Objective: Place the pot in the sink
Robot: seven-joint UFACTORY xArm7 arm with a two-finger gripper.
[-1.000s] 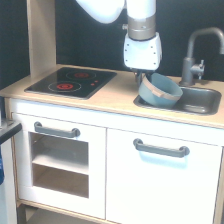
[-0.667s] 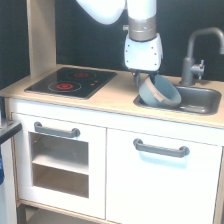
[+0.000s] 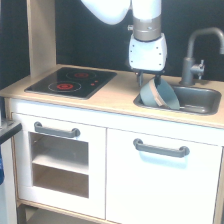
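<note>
Counter: the light wood countertop (image 3: 110,97) spreads below my hand, running away to the exterior view's left and right.
Stovetop: the black stovetop (image 3: 70,82) with red rings lies well off toward the exterior view's left of my hand, no part of this job.
Sink: the sink (image 3: 200,100) sits right under my hand and stretches off toward the exterior view's right; the tap (image 3: 197,55) rises beyond it on that side.
Pot: the pot (image 3: 159,94) rests just below my hand, tipped steeply on its side, its lower edge down inside the basin at the end nearest me.
Hand: my gripper (image 3: 149,80) is open wide at the pot's rim, fingers pointing down.
Progress: I judge it nearly done; the pot is in the basin but tilted and already let go.
Risk: this tilt could let the pot roll, clatter, or lean on the basin's rim instead of settling flat.
</note>
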